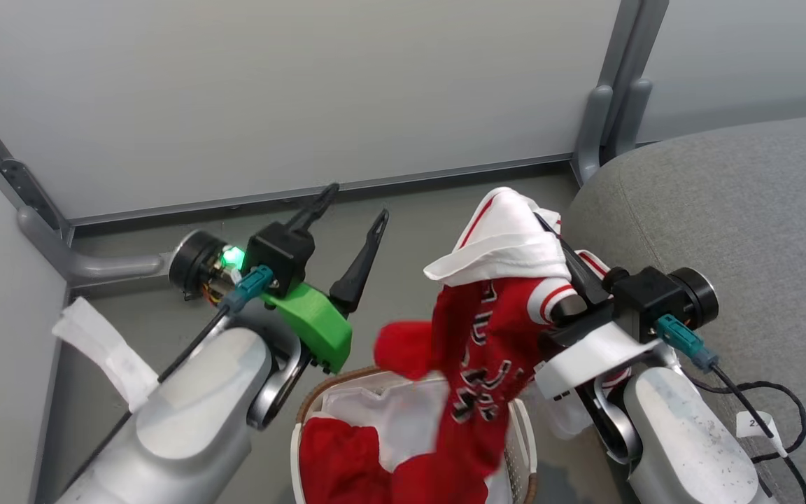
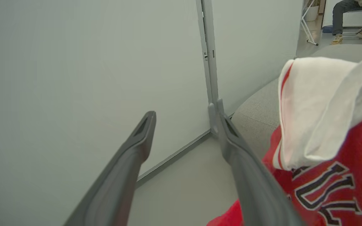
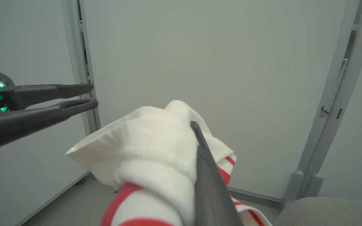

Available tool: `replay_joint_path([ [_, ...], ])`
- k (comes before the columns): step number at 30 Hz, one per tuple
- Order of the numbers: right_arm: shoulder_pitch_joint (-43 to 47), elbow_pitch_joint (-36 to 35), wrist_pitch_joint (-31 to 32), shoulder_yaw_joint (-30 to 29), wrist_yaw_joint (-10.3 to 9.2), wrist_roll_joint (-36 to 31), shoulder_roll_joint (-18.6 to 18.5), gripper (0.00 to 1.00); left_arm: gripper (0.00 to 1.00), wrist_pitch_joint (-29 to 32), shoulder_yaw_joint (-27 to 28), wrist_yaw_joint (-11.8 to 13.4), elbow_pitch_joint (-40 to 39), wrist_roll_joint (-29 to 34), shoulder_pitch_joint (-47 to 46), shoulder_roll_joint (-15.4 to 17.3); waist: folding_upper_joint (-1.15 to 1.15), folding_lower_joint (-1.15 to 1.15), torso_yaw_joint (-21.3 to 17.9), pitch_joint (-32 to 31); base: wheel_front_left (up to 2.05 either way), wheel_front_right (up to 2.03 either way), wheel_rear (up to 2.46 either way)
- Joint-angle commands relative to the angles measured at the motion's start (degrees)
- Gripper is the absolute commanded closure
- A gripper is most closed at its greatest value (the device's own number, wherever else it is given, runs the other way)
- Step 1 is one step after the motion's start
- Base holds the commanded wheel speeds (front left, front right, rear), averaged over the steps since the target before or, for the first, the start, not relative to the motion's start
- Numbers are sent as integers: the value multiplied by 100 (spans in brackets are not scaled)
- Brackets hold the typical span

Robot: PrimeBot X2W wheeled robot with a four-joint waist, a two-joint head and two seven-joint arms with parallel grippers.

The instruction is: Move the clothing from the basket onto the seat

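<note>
Fingers of your right pincer (image 1: 550, 231) are closed hard together on the clothing (image 1: 481, 329), a red sports top with dark lettering, red-and-white striped trim and a white panel that folds over the fingertips and hides all but one dark finger. You hold that top lifted: it bunches at the pincer, its body hangs down, and its blurred lower end reaches into the basket (image 1: 334, 382), whose brown rim shows at the bottom of your head view. A second red piece (image 1: 333, 455) lies inside the basket on the white liner (image 1: 403, 413). The seat (image 1: 725, 210) sits on your right, its rounded grey edge just beside and behind the raised top; whether cloth and cushion touch you cannot tell. Your left pincer (image 1: 357, 203) stands wide open and holds nothing, its two fingers pointing toward the grey wall panel (image 1: 305, 91), left of the hanging top and apart from it, above the bare floor (image 1: 410, 231). In your left wrist view the top hangs just past the right-hand finger with the seat behind it, and a seated person's leg and foot (image 2: 338, 18) show far off in the top right corner. In your right wrist view the white panel covers one finger of the pincer, while the other shows along its length.
</note>
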Motion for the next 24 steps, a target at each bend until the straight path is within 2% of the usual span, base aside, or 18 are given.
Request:
replay_joint_path([
  [1, 73, -45, -28, -69, -5, 5, -19, 100, 0, -112, 74, 41, 73, -103, 215, -47, 0, 0, -7, 10, 0, 0, 0],
  [12, 240, -80, -28, -461, -6, -106, -20, 100, 0, -398, 477, 167, 311, -297, 1252, -276, 0, 0, 8, 147, 0, 0, 0],
  [17, 241, -63, -28, -565, -5, -161, -19, 100, 0, -401, 767, 200, 142, -30, 1581, -329, 0, 0, 11, 205, 0, 0, 0],
  [24, 244, -62, -28, -687, -6, -216, -20, 100, 0, -396, 1254, 117, -73, 286, 1980, -501, 0, 0, -10, 231, 0, 0, 0],
])
